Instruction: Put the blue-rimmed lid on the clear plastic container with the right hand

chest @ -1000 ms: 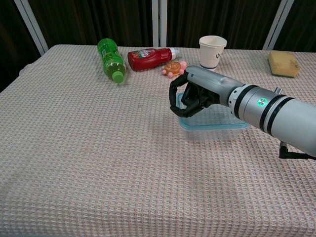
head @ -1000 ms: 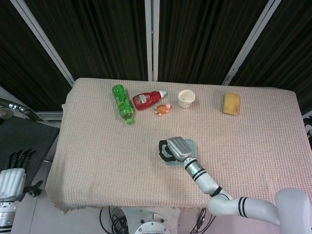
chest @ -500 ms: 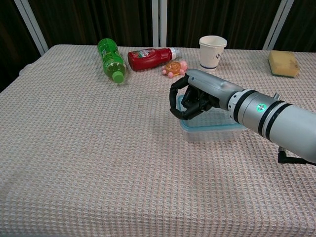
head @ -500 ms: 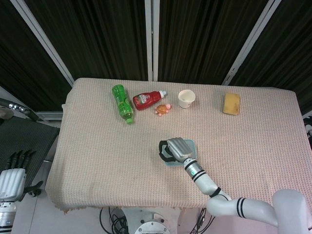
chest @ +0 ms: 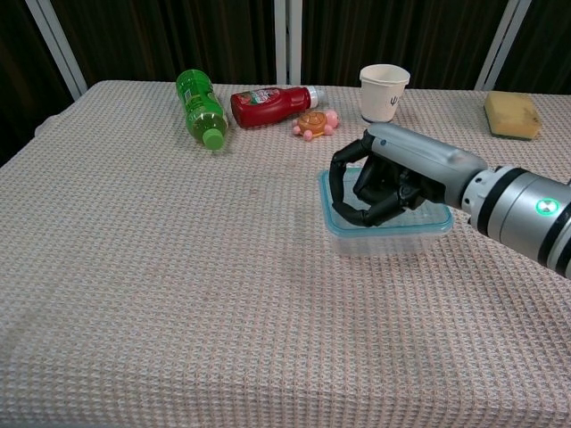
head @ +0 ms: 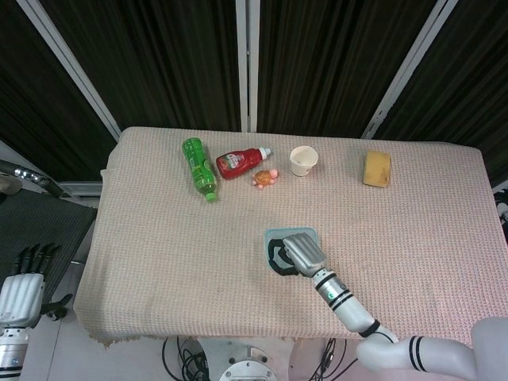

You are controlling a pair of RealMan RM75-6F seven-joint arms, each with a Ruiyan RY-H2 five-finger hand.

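Your right hand [chest: 385, 185] has been pulling back toward the robot over the last second: earlier it was covering the left and middle of the clear plastic container [chest: 385, 234], and now the far-left corner of the blue-rimmed lid [head: 275, 234] is showing bare in the head view. The container and lid are not shifting at all across the frames.

You are keeping that hand curled, its dark fingers [chest: 350, 207] bent inward and hanging over the middle of the lid; there is nothing in its grasp. Whether the fingertips are touching the lid or hovering just above it, I cannot tell from either view. Your left hand [head: 22, 286] is hanging off the left edge of the table [chest: 161, 294], fingers straight and apart, holding nothing.

The lid is lying on top of the container, its blue rim following the container's edge on the sides that show in the chest view. The container is sitting near the middle of the table, and I am seeing nothing inside it through the clear wall.

Along the far side, a green bottle [chest: 199, 107] and a red ketchup bottle [chest: 270, 104] are lying on their sides, with a small orange turtle toy [chest: 312, 123] beside them. A white paper cup [chest: 384, 93] is standing upright; its inside is visible from above. A yellow sponge [chest: 512, 114] is resting at the far right.
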